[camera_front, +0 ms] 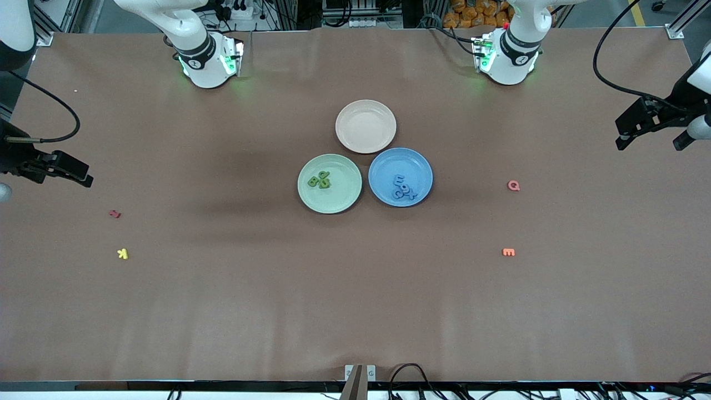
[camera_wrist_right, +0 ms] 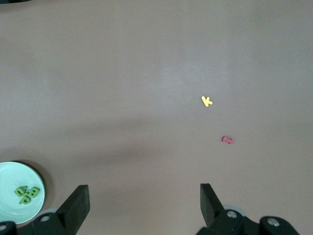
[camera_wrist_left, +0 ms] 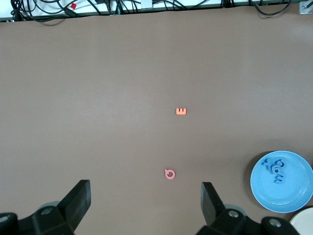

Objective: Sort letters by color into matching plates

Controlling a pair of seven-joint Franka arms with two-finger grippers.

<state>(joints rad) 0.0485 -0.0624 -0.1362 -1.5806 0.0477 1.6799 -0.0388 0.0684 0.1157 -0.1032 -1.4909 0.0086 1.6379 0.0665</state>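
Note:
The pale green plate holds several green letters in a cluster. The blue plate beside it, toward the left arm's end, holds several blue letters. The green plate with its green letters shows in the right wrist view, the blue plate with its blue letters in the left wrist view. My left gripper is open and empty, raised at the left arm's end of the table. My right gripper is open and empty, raised at the right arm's end.
A pinkish-beige plate sits empty, farther from the front camera than the other two. A pink Q and an orange E lie toward the left arm's end. A red letter and a yellow K lie toward the right arm's end.

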